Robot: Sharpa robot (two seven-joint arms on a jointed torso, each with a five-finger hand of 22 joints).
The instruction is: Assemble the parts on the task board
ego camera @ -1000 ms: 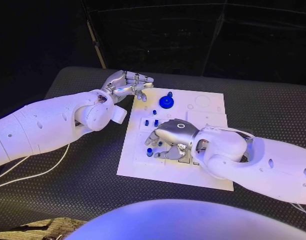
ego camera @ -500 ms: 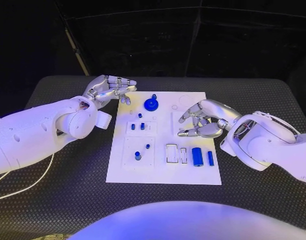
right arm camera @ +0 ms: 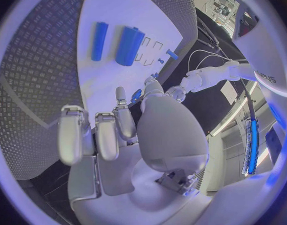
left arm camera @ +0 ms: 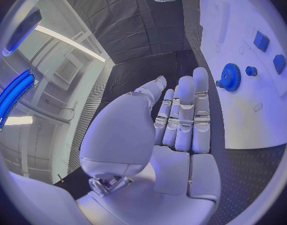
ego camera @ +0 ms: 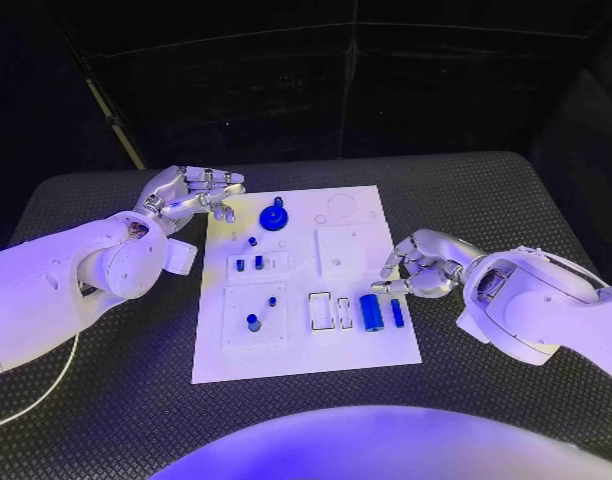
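The white task board lies in the middle of the table. At its far end sits a blue gear, also in the left wrist view. Small blue pegs stand below it, and two more in the near left block. A thick blue cylinder and a thinner one lie near the right edge, seen too in the right wrist view. My left hand hovers beside the far left corner, holding nothing. My right hand hangs at the right edge, fingers loosely bent, holding nothing.
Two white rectangular frames lie on the board left of the cylinders. Black ribbed mat surrounds the board on all sides. A white cable trails over the table under my left arm.
My right hand has lifted off the near left part of the board and drawn back to its right edge. My left hand stays by the far left corner. The camera has shifted.
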